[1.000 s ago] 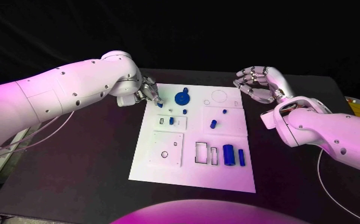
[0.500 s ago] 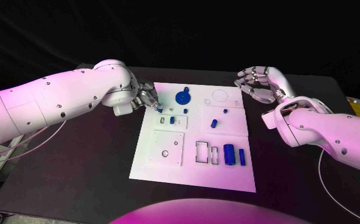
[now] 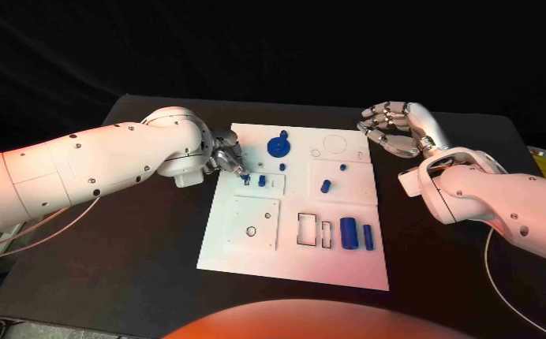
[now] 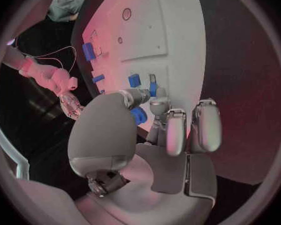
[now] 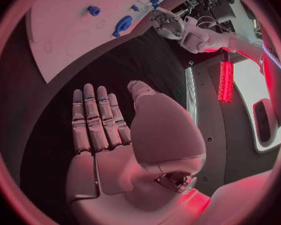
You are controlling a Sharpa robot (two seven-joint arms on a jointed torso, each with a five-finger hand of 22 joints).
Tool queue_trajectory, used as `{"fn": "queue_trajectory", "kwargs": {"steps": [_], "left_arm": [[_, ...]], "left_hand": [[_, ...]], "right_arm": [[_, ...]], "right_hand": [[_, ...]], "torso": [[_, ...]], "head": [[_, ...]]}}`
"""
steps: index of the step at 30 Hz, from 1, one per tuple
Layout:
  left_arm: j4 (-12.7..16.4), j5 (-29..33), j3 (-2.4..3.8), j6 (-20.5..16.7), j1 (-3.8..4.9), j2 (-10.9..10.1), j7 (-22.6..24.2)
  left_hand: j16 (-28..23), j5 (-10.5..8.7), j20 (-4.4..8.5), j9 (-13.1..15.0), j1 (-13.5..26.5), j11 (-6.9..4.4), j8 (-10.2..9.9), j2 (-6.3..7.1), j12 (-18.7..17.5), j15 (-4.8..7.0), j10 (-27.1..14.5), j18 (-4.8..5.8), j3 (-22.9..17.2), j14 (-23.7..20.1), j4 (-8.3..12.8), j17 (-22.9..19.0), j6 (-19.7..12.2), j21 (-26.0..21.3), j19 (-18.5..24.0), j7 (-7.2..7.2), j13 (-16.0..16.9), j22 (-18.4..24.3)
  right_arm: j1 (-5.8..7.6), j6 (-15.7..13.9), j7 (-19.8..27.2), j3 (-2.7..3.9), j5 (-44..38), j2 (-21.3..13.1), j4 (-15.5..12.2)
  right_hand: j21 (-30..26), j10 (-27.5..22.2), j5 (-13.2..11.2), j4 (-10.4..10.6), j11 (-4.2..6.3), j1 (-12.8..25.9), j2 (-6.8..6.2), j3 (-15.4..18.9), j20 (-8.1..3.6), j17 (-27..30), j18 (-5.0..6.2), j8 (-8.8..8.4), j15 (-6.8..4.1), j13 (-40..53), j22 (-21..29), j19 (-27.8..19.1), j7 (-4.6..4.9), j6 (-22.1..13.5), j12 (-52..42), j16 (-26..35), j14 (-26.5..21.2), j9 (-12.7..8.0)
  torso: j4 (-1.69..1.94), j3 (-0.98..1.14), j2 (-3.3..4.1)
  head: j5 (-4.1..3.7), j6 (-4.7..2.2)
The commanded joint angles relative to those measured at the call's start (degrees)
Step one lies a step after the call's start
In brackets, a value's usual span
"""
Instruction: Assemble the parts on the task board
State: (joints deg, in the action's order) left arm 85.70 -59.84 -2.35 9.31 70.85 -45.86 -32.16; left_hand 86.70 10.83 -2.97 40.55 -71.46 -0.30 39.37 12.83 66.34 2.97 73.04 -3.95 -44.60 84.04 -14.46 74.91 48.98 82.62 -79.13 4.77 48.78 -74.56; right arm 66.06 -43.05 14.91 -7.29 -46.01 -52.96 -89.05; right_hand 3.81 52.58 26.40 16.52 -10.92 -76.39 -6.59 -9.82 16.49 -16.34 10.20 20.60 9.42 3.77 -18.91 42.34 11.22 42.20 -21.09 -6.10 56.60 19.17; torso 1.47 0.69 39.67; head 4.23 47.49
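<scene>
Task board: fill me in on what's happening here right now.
The left robot hand is over the far left part of the white task board, pinching a small blue part at its fingertips close to the board's surface. The right robot hand hangs off the board's far right corner with its fingers apart, holding nothing. A blue gear-shaped piece and several other blue pieces, among them two upright blocks near the right edge, sit on the board.

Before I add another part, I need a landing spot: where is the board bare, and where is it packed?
The task board is bare along its near edge, below the blue blocks and the square plate. The far half is crowded: the left hand pinches a small blue part beside the gear. The right hand hovers off the board's far right corner.
</scene>
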Motion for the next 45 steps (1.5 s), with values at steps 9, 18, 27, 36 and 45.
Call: {"fn": "queue_trajectory", "kwargs": {"steps": [9, 18, 27, 36, 45], "left_arm": [[1.35, -2.23, 0.04, -0.15, -0.41, -0.37, 1.41], [1.45, -2.42, 0.04, 1.17, -0.48, -0.53, 1.06], [1.49, -2.70, 0.04, 1.87, -0.51, -0.70, 0.86], [1.80, -2.27, 0.04, 2.39, -0.57, -0.78, 0.93], [2.39, -1.69, 0.04, 2.60, -0.67, -0.77, 1.01]], "left_hand": [[0.29, 0.25, 0.00, 3.64, -0.08, -0.02, 0.30, -0.31, 0.20, 0.57, 0.55, 0.30, -10.03, 4.29, 9.61, 8.75, 0.42, 0.24, -0.50, -0.57, 0.13, -0.15], [0.28, 0.36, 0.03, 3.62, 0.02, -0.07, 0.41, -0.13, 0.17, 0.61, 0.64, 0.30, -10.34, 4.29, 9.80, 8.74, 0.50, 0.26, -0.50, -0.61, 0.09, -0.17], [0.27, 0.56, 0.07, 3.61, 0.15, -0.10, 0.52, 0.06, 0.17, 0.65, 0.76, 0.32, -10.61, 4.28, 9.97, 8.72, 0.59, 0.30, -0.54, -0.64, 0.12, -0.23], [0.28, 0.81, 0.12, 3.58, 0.33, -0.16, 0.66, 0.35, 0.44, 0.70, 1.12, 0.32, -10.91, 4.29, 10.21, 8.74, 0.76, 0.33, -0.56, -0.70, 0.57, -0.28], [0.29, 0.90, 0.14, 3.57, 0.40, -0.19, 0.72, 0.45, 0.46, 0.72, 1.21, 0.31, -11.02, 4.30, 10.29, 8.76, 0.82, 0.31, -0.52, -0.72, 0.62, -0.23]], "right_arm": [[-0.08, 0.80, 0.53, 0.00, -0.17, -0.07, 0.00], [-0.08, 0.81, 0.53, 0.00, -0.15, -0.14, -0.01], [-0.09, 0.81, 0.55, 0.00, -0.15, -0.13, 0.01], [-0.10, 0.81, 0.59, 0.00, -0.15, -0.12, 0.03], [-0.13, 0.83, 0.61, 0.00, -0.13, -0.10, 0.04]], "right_hand": [[-0.07, 0.04, 0.40, -0.12, -0.32, 0.24, 0.06, 0.29, -0.07, 0.16, 0.13, 0.20, 0.04, -0.06, 0.14, -0.46, 3.55, -0.24, -0.22, 0.17, -0.29, -0.10], [-0.07, 0.04, 0.40, -0.12, -0.32, 0.24, 0.06, 0.29, -0.07, 0.16, 0.13, 0.20, 0.04, -0.06, 0.14, -0.46, 3.55, -0.24, -0.22, 0.17, -0.29, -0.10], [-0.07, 0.04, 0.40, -0.12, -0.32, 0.24, 0.06, 0.29, -0.07, 0.16, 0.13, 0.20, 0.04, -0.06, 0.14, -0.46, 3.55, -0.24, -0.22, 0.17, -0.29, -0.10], [-0.05, 0.03, 0.40, -0.12, -0.32, 0.23, 0.06, 0.29, -0.07, 0.25, 0.13, 0.22, 0.04, -0.07, 0.21, -0.46, 3.55, -0.26, -0.21, 0.21, -0.27, -0.13], [-0.05, 0.03, 0.40, -0.12, -0.32, 0.23, 0.06, 0.29, -0.07, 0.25, 0.13, 0.22, 0.04, -0.07, 0.21, -0.46, 3.55, -0.26, -0.21, 0.21, -0.27, -0.13]], "torso": [[-0.06, 0.10, 0.02], [-0.02, 0.07, 0.01], [-0.02, 0.05, 0.01], [-0.04, 0.04, 0.00], [-0.07, 0.09, 0.01]], "head": [[0.05, 0.14], [0.02, 0.24], [0.04, 0.31], [0.05, 0.33], [0.12, 0.28]]}}
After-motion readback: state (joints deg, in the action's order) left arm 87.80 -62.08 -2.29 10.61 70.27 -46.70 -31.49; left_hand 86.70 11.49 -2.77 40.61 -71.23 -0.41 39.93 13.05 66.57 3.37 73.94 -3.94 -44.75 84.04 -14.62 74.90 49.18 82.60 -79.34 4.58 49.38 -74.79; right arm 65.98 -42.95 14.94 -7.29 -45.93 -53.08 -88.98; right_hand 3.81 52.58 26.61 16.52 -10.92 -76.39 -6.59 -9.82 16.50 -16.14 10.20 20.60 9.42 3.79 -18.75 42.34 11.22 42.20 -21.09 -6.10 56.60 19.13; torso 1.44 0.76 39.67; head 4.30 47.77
